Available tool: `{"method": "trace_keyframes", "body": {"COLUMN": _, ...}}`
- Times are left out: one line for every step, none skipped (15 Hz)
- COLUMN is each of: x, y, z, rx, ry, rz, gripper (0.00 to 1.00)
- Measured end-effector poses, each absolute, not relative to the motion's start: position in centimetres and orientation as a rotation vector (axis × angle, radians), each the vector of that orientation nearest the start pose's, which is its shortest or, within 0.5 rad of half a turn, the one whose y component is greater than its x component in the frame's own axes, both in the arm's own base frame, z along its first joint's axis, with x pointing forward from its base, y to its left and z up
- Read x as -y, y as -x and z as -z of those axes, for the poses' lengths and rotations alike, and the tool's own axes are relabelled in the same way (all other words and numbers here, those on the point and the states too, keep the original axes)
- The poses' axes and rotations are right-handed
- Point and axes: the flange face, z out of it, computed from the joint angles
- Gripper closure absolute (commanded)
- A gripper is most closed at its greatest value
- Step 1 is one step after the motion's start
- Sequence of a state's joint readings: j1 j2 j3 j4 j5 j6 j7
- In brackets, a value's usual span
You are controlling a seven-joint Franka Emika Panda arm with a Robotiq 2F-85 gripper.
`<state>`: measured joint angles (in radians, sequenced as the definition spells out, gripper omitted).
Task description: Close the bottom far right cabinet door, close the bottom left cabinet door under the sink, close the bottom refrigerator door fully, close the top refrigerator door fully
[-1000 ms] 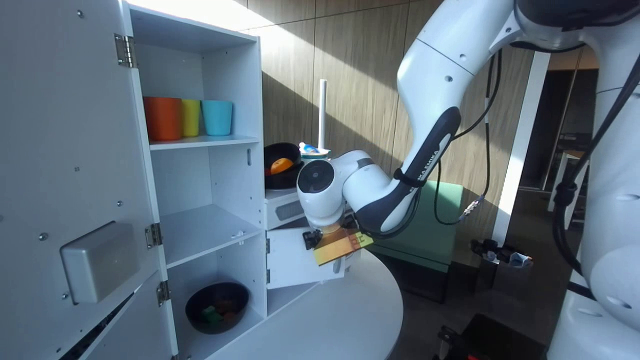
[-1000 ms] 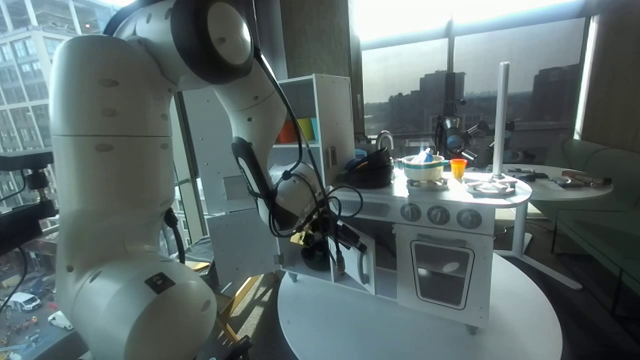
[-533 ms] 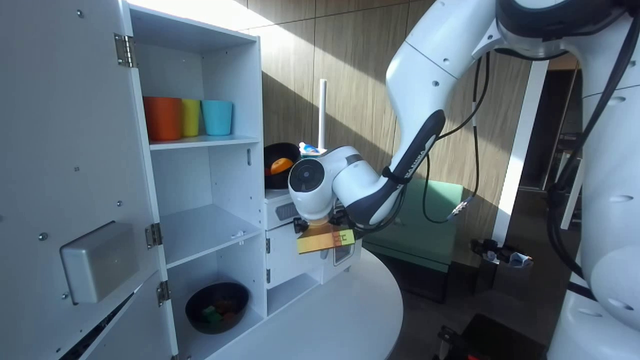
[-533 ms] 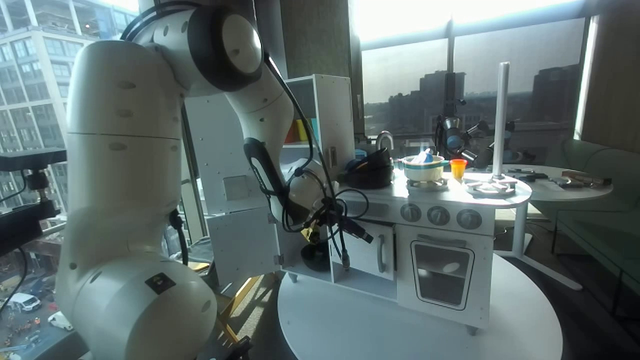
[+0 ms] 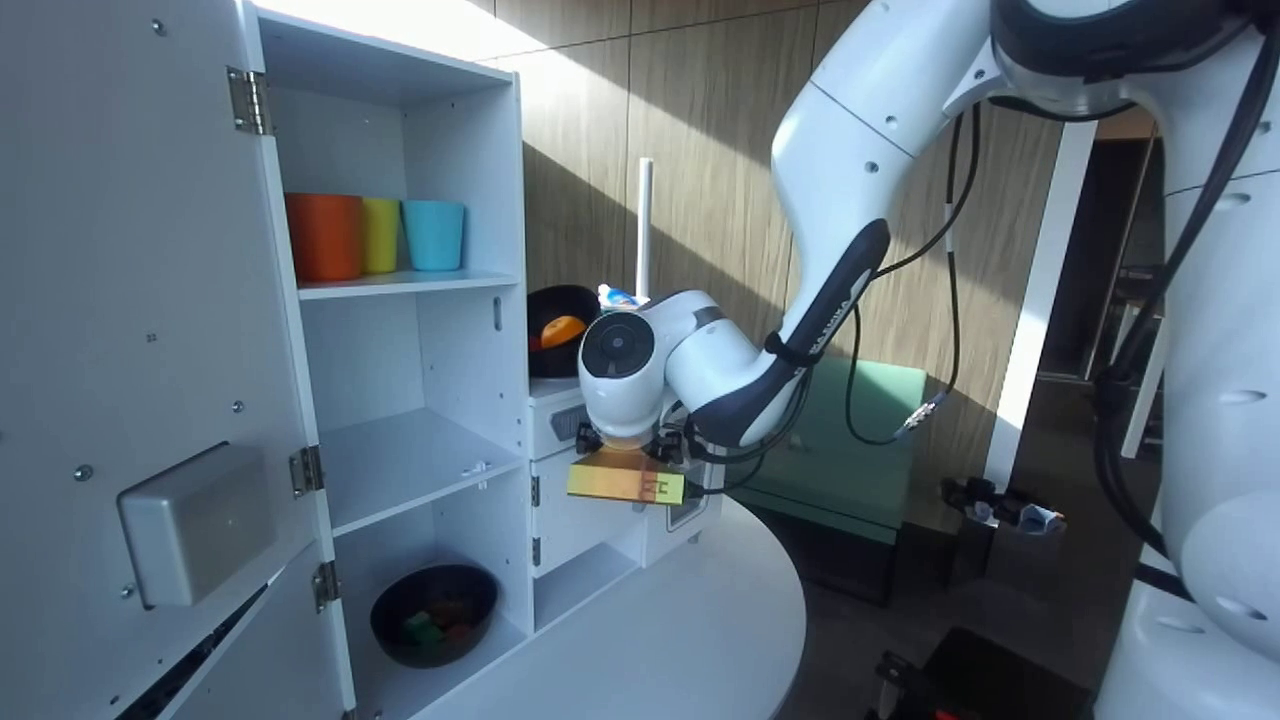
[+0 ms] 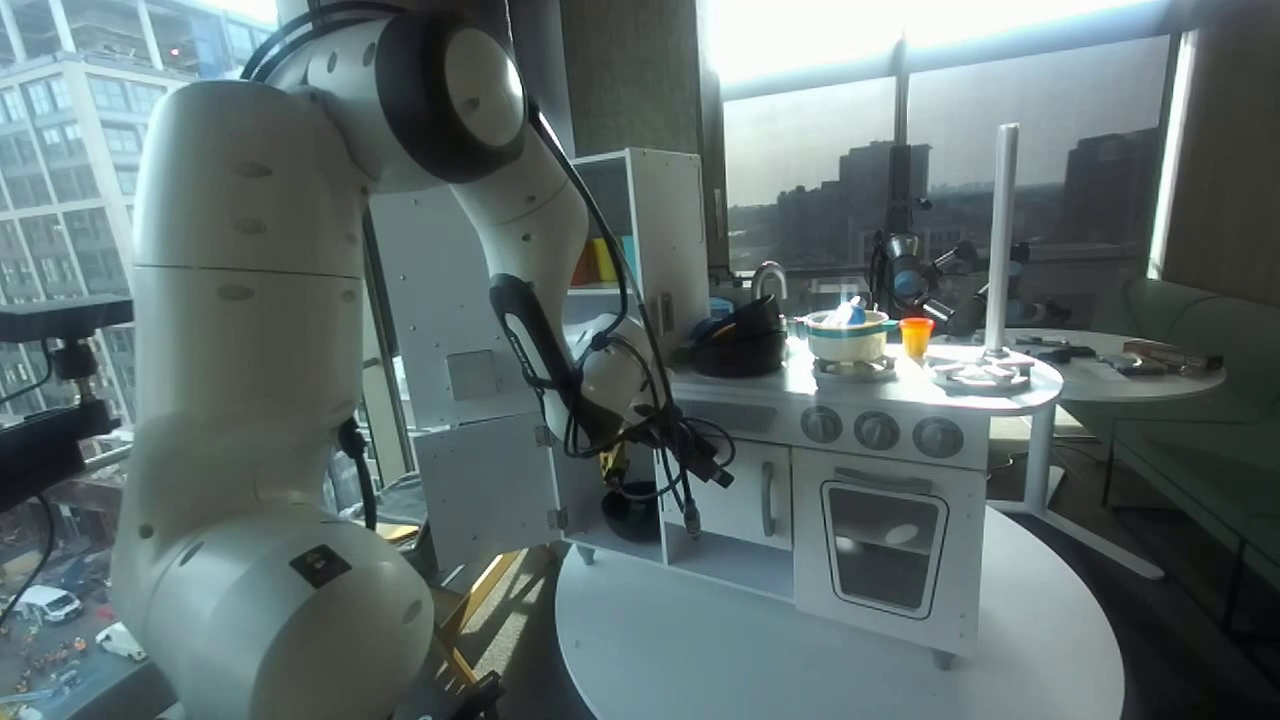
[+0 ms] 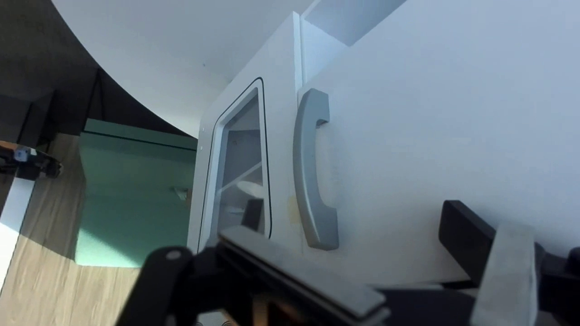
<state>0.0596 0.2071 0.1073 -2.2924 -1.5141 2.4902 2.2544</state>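
Note:
My gripper [image 7: 360, 224] is open and empty in the wrist view, its two dark fingertips wide apart in front of the white cabinet door under the sink [image 7: 408, 127]. I cannot tell whether they touch it. The door's grey handle [image 7: 310, 167] stands beyond the fingertips. This door looks flush with its frame in an exterior view [image 6: 740, 500]. The far right door with a window [image 6: 890, 540] is shut. The top refrigerator door [image 5: 140, 300] and the bottom refrigerator door [image 5: 275, 645] stand wide open. An orange-yellow block on the hand [image 5: 625, 480] hides the fingers in that view.
The refrigerator holds several cups [image 5: 325, 237] on a shelf and a black bowl [image 5: 435, 640] at the bottom. Dark pans [image 6: 740, 350] and a white pot [image 6: 848, 338] stand on the counter. The kitchen stands on a round white table [image 6: 700, 640]. Loose cables [image 6: 690, 500] hang at the wrist.
The door under the sink was ajar one second ago and has swung shut. My gripper has moved and turned toward the kitchen front. The refrigerator doors have not moved.

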Motion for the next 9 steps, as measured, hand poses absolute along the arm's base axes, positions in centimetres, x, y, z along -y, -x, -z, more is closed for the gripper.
{"method": "trace_keyframes", "body": {"x": -10.0, "y": -51.4, "z": -25.9, "rx": -1.234, "ry": 2.888, "rz": 1.267, "gripper": 0.00}}
{"method": "trace_keyframes", "body": {"x": -11.2, "y": -51.0, "z": -26.5, "rx": -1.212, "ry": 2.864, "rz": 1.194, "gripper": 0.00}}
{"method": "trace_keyframes", "body": {"x": -12.8, "y": -50.5, "z": -27.4, "rx": -1.174, "ry": 2.843, "rz": 1.121, "gripper": 0.00}}
{"method": "trace_keyframes", "body": {"x": -14.6, "y": -49.8, "z": -28.6, "rx": -1.133, "ry": 2.823, "rz": 1.056, "gripper": 0.00}}
{"method": "trace_keyframes", "body": {"x": -16.5, "y": -49.0, "z": -29.9, "rx": -1.085, "ry": 2.802, "rz": 0.995, "gripper": 0.00}}
{"method": "trace_keyframes", "body": {"x": -18.3, "y": -48.1, "z": -31.2, "rx": -1.035, "ry": 2.779, "rz": 0.938, "gripper": 0.00}}
{"method": "trace_keyframes", "body": {"x": -20.0, "y": -47.2, "z": -32.4, "rx": -0.990, "ry": 2.755, "rz": 0.887, "gripper": 0.00}}
{"method": "trace_keyframes", "body": {"x": -21.7, "y": -46.3, "z": -33.3, "rx": -0.944, "ry": 2.732, "rz": 0.839, "gripper": 0.00}}
{"method": "trace_keyframes", "body": {"x": -23.2, "y": -45.4, "z": -34.0, "rx": -0.898, "ry": 2.711, "rz": 0.791, "gripper": 0.00}}
